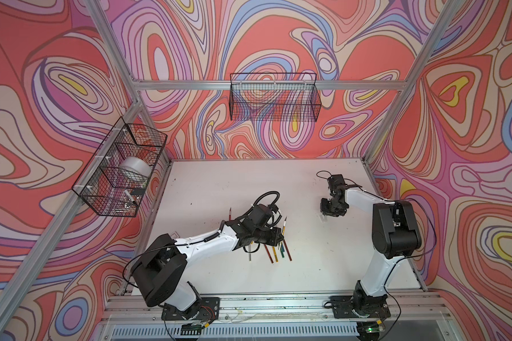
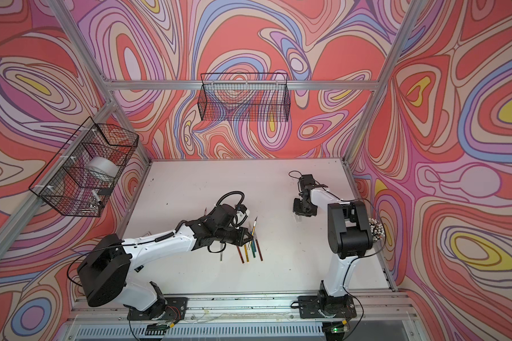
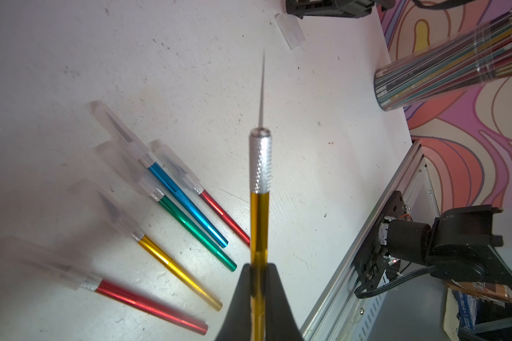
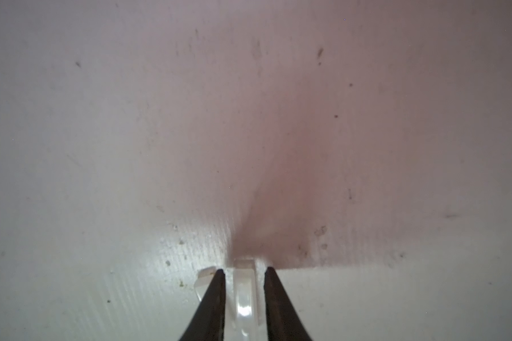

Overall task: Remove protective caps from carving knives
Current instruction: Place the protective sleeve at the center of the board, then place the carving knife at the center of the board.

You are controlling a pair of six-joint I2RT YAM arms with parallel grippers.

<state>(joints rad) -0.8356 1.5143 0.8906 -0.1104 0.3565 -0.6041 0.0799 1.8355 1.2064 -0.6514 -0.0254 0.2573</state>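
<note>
Gold knife (image 3: 260, 224) tail hidden by left jaws; cap (image 4: 244, 295) blurred between right jaws.

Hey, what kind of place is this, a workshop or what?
Probably a lab robot cell rather than a workshop: a left arm and right arm bolted to a rail at a white table, an aluminium frame with swirl-printed walls around it, and wire baskets hung on the frame.

Walls: you are enclosed on three sides by panels (image 1: 278, 35) printed with red, pink, lilac, blue and yellow swirls.
Frame: aluminium rails (image 1: 189, 85) run along your wall corners.
Counter: your white counter (image 1: 249, 183) is scuffed and speckled.
Baskets: a black rear wire basket (image 1: 274, 97) hangs from the rear rail, and a side wire basket (image 1: 119, 168) hangs on the left wall.
Light: even, with soft shadows.
</note>
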